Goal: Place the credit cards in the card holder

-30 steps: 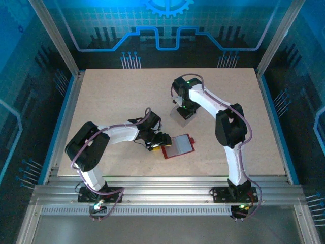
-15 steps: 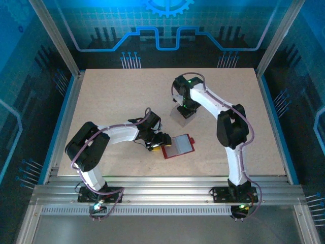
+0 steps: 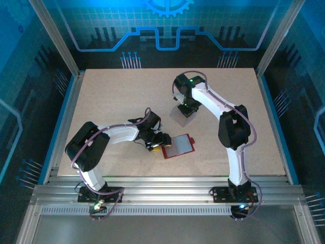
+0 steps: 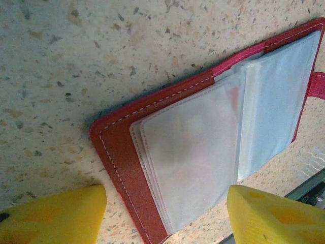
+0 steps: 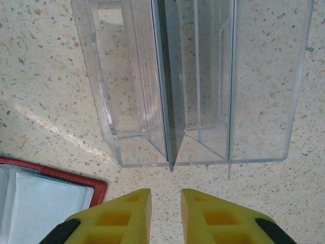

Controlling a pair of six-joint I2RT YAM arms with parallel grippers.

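1. Locate the wallet point(image 4: 193, 147): lying open on the table point(image 4: 76, 61), red cover down, pale clear pockets facing up, near the clear box point(image 5: 203, 76) but not touching it.
2. Check the left gripper point(image 4: 166, 208): fingers spread wide to either side of the wallet's near corner, clamping nothing. Contact with the cover not determinable.
3. Check the right gripper point(image 5: 166, 195): poised just short of the box's open end, fingers parted by a narrow gap, nothing between them.
4. Locate the cards: not identifiable with certainty. Treat the dark strip point(image 5: 163, 76) in the box's middle slot as probably cards seen edge-on.
5. Step in hand, as judged: fetching one card from the box. Align the right fingers with that slot and advance straight along the divider, clear of the transparent walls.
6. Pinch the card's near end only, leaving most of its length free for the pocket.
7. Steady the wallet with the left gripper during insertion; expect both the wallet and the light box to slide easily.
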